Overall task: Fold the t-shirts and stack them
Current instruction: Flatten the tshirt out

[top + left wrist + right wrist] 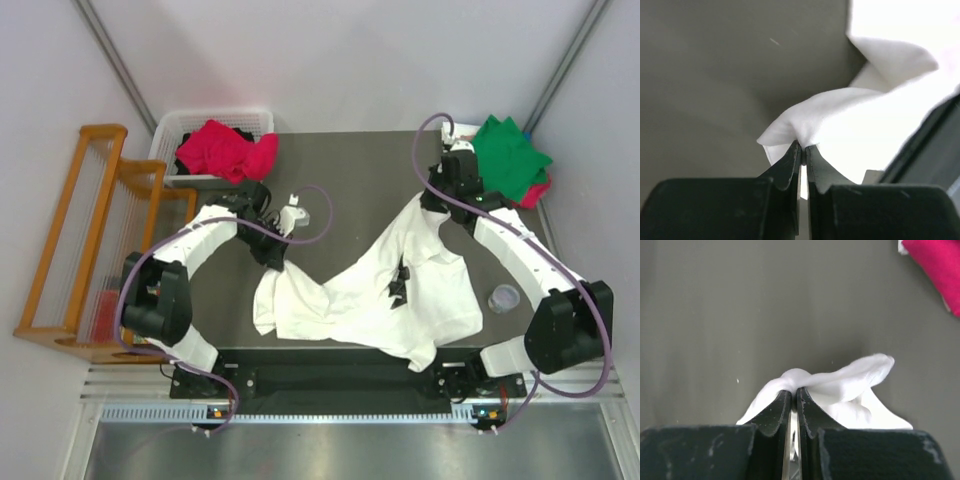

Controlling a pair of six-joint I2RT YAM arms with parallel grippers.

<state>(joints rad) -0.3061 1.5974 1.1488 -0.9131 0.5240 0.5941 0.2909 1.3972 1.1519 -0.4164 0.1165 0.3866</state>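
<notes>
I counted one white t-shirt (pixel 350 295), its black print (pixel 400 283) unreadable, one green t-shirt (pixel 510 155), two crimson-pink t-shirts (pixel 225 150); my left claw (pixel 804 146) and right claw (pixel 794 390) each pinched the white cloth

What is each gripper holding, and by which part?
Both pinch the white t-shirt: left gripper on a bunched edge at its left side, right gripper at its far corner.

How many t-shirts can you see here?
4: white one mid-table, crimson one in the basket, green one far right, pink one under it. More may be hidden.
</notes>
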